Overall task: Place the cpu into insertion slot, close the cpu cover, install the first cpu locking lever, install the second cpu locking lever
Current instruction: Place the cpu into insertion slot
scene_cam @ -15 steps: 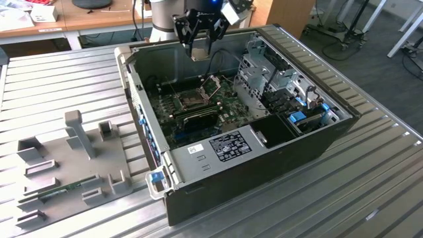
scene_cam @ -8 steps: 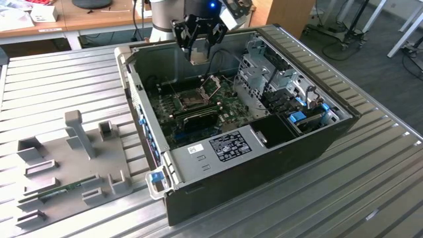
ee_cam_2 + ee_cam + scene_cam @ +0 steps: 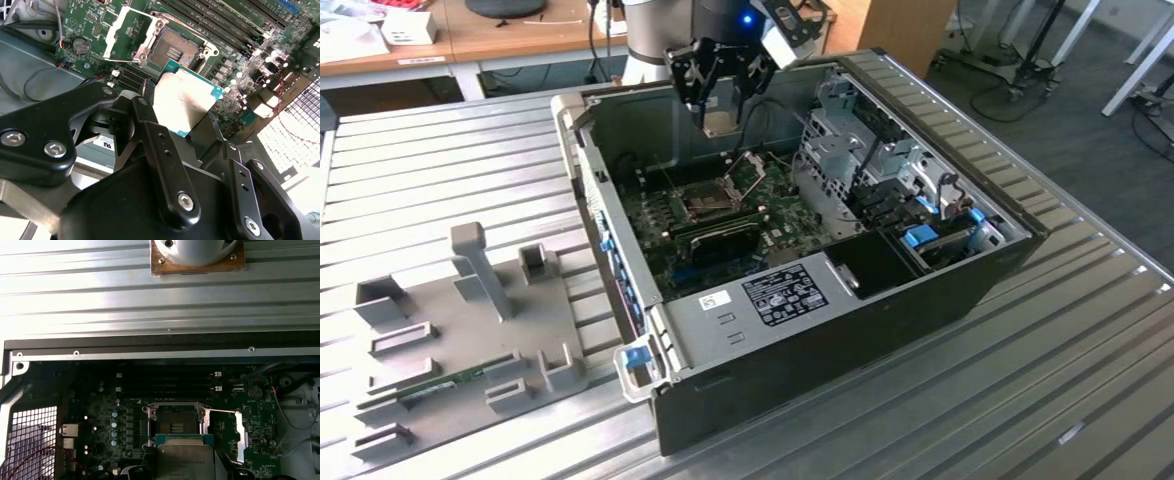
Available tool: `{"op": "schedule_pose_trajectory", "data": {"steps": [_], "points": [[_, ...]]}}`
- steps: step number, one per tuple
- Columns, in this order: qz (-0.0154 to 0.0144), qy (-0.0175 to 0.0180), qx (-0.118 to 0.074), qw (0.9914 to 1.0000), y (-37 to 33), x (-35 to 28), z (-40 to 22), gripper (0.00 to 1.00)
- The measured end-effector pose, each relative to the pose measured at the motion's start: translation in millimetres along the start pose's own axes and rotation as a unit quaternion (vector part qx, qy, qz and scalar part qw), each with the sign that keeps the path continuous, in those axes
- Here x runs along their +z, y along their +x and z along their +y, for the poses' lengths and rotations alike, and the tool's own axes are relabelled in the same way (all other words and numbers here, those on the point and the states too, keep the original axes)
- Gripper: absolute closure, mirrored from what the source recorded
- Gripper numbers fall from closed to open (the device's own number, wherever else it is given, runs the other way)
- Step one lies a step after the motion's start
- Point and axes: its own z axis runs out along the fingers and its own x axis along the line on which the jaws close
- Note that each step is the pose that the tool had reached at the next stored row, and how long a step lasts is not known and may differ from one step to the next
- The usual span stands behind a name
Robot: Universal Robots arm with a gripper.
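At the exterior view's left, locate the grey fixture tray lying flat on the slatted metal table. Moving right, find the open computer case on the same table, with the green motherboard exposed. Above the case's far end, note the arm reaching down, with the black fingers part open, clamped on the cpu. Note the cpu held in the air, well apart from the board. Below it, identify the insertion slot, uncovered. At the slot's side toward the exterior view's right, see the cpu cover swung up on its hinge.

In the second wrist view, observe the cpu cover folded back beside the insertion slot, dark contact field bare. Observe the cpu pinched at two opposite edges between the fingers, dull metal top toward the camera, green rim showing along two sides. Note it not seated in the slot.

In the first wrist view, find the insertion slot uncovered, the cpu overlapping one edge of its rim in the picture, and the cpu cover lying opened out to one side.
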Motion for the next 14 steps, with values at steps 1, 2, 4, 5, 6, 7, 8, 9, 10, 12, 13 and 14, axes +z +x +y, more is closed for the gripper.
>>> {"op": "schedule_pose_trajectory", "data": {"steps": [1, 2, 4, 5, 6, 7, 8, 9, 10, 12, 13, 14], "points": [[0.0, 0.0, 0.0, 1.0, 0.0, 0.1, 0.0, 0.46], [0.0, 0.0, 0.0, 1.0, 0.0, 0.2, 0.0, 0.46], [0.0, 0.0, 0.0, 1.0, 0.0, 0.2, 0.0, 0.46], [-0.0001, -0.0001, 0.0, 1.0, 0.0, 0.6, 0.0, 0.46], [-0.0001, -0.0002, 0.0, 1.0, 0.0, 1.0, -0.1, 0.46], [0.0, -0.0001, 0.0, 1.0, 0.0, 1.2, -0.1, 0.46], [0.0, 0.0, 0.0, 1.0, 0.0, 1.3, -0.1, 0.46], [0.0, 0.0, 0.0, 1.0, 0.0, 2.5, -0.2, 0.46], [0.0, 0.0, 0.0, 1.0, -0.1, 3.7, -0.3, 0.46], [0.0, 0.0, 0.0, 1.0, -0.1, 3.7, -0.3, 0.46], [0.0, 0.0, 0.0, 1.0, -0.1, 3.7, -0.3, 0.46], [0.0, 0.0, 0.0, 1.0, -0.1, 3.8, -0.3, 0.46]]}}
